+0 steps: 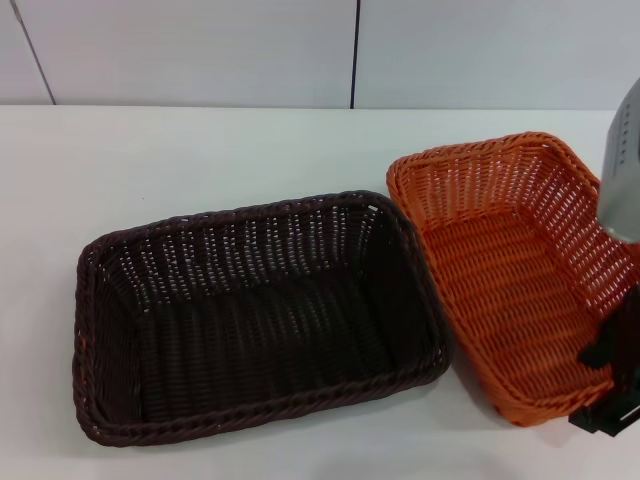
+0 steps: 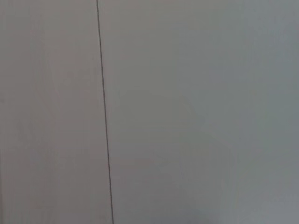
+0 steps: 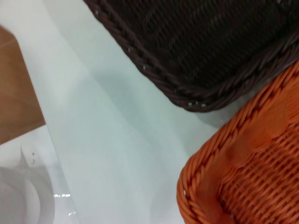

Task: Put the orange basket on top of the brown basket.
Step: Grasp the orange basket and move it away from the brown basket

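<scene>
Head view: the orange basket [image 1: 515,275] was seen on the white desk [image 1: 200,160], to the right of the brown basket [image 1: 255,315]. The two lay side by side, rims close or touching at the near inner corners; actual contact could not be settled. Both were upright and empty. The right tool [image 1: 610,385] was recorded at the orange basket's near right corner, over or against the rim. Its fingers were partly spread; whether they had hold of the rim could not be told. The left tool was not seen.

Left wrist view: only a plain pale wall panel [image 2: 187,116] with one dark seam was shown.

Right wrist view: a corner of the orange basket [image 3: 243,182] and a corner of the brown basket [image 3: 196,51] were seen close by, with bare desk [image 3: 107,140] beside them. The tool's own fingers were not shown.

Handling, as judged: the orange basket was taken to be light, fairly stiff, with slightly springy openwork walls. The braided rim was judged the best purchase, one finger inside and one outside. A corner grip was expected to let the tray tilt when lifted.
</scene>
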